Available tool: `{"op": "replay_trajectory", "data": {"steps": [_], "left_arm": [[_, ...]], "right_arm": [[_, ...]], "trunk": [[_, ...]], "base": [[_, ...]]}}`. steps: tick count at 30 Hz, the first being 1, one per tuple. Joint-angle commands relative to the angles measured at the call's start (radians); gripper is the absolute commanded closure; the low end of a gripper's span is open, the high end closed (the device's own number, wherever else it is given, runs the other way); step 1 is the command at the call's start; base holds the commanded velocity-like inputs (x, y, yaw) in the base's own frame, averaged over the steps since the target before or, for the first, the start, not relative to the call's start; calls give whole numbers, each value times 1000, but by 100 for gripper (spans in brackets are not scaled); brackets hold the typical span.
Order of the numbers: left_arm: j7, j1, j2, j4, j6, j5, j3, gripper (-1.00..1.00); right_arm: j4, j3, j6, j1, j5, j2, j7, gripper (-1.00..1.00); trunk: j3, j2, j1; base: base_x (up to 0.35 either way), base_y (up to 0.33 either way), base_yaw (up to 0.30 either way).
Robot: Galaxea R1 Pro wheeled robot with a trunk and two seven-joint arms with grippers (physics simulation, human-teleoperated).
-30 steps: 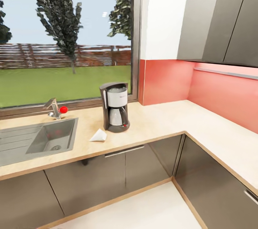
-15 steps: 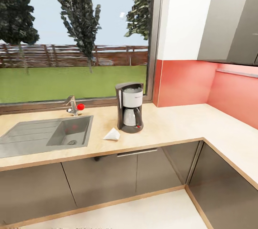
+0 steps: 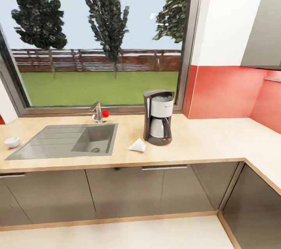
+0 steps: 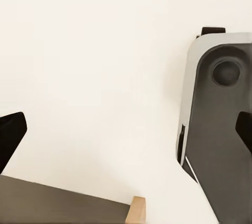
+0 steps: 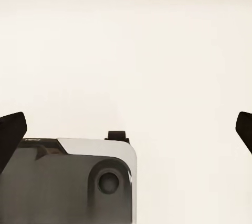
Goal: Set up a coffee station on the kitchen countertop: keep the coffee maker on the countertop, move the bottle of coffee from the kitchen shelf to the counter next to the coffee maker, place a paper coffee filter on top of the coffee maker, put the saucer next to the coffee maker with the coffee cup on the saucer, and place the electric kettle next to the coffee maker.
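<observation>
Standing upright on the counter (image 3: 203, 143) below the window: coffee maker (image 3: 158, 122), carafe facing out. Lying just beside it toward the sink (image 3: 66, 141): paper coffee filter (image 3: 137, 145), on its side. Sitting near the counter's far left end, well apart from both: small white bowl-like item (image 3: 12, 142), too small for telling cup or saucer. Hanging over pale floor, both spread wide and gripping nothing: left end effector (image 4: 126, 134), right end effector (image 5: 126, 134).

Bare countertop (image 3: 210, 140) right of coffee maker (image 3: 158, 117).
</observation>
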Motion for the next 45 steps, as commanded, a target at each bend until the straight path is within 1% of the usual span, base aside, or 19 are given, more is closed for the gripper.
{"op": "replay_trajectory", "data": {"steps": [1, 6, 18, 27, 32, 45], "left_arm": [[2, -1, 0, 0, -4, 1, 0, -100], [2, -1, -2, -5, -5, -1, 0, -100], [2, -1, -14, -11, -6, -3, -4, -100], [2, -1, -13, -12, -6, -2, -4, -100], [2, -2, -13, -12, -6, -2, -5, -100], [5, -2, -13, -12, -6, -3, -7, -100]], "right_arm": [[0, 1, -3, 0, 0, 0, 0, -100], [0, 1, -3, 0, 0, 0, 0, -100], [0, 1, -2, 0, 0, 1, 0, -100], [0, 1, -2, 0, 0, 2, 0, -100], [-2, 1, -2, 0, 1, 2, 2, -100], [-6, -1, -1, 0, -1, 0, 1, -100]], "trunk": [[-1, -1, 0], [-1, -1, 0], [-1, -1, 0], [-1, -1, 0], [-1, -1, 0], [-1, -1, 0]], "base": [[0, 0, 278], [-65, -25, 278], [-243, -145, 278], [-47, -30, 272], [-3, -2, 84], [0, 0, 6]]}}
